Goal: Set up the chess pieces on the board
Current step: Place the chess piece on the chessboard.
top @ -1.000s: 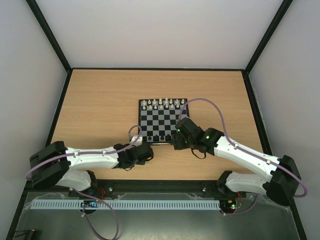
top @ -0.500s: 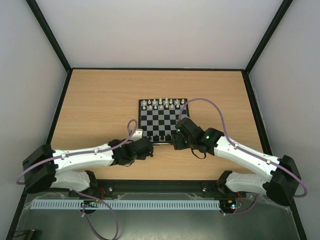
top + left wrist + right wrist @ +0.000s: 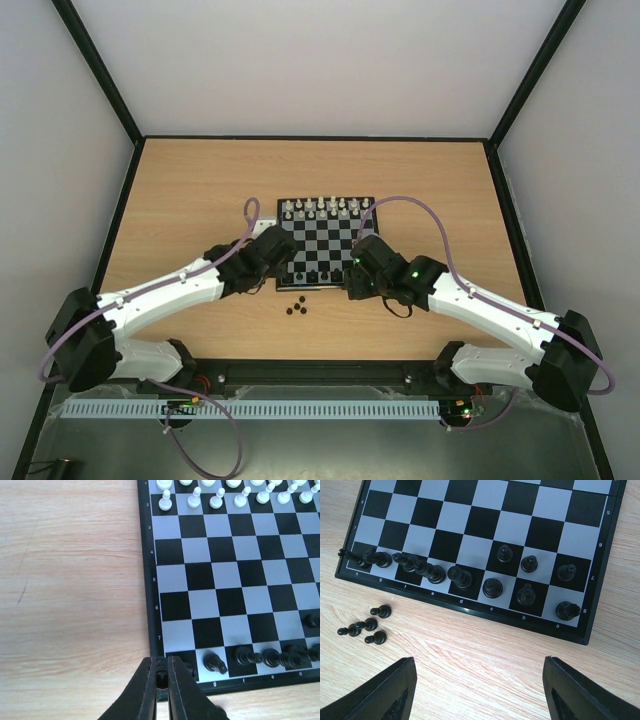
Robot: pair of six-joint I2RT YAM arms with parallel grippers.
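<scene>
Your left gripper (image 3: 161, 682): jaws narrow, at 7 o'clock corner of small black-and-silver checkered chessboard (image 3: 235, 560). Your right gripper (image 3: 478, 680): jaws wide. Tiny black chess pieces (image 3: 367, 625) loose.

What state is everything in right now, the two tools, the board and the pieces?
Board: flat on table, partly set.
Left tool: shut, tips at a near board corner.
Right tool: open, empty.
Black pieces on board: standing, near rows.
Loose black pieces: on table, unplaced.
White pieces: standing, far rows.

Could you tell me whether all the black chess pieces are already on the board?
No, a small cluster of black pieces lies on the table beside the board.
</scene>
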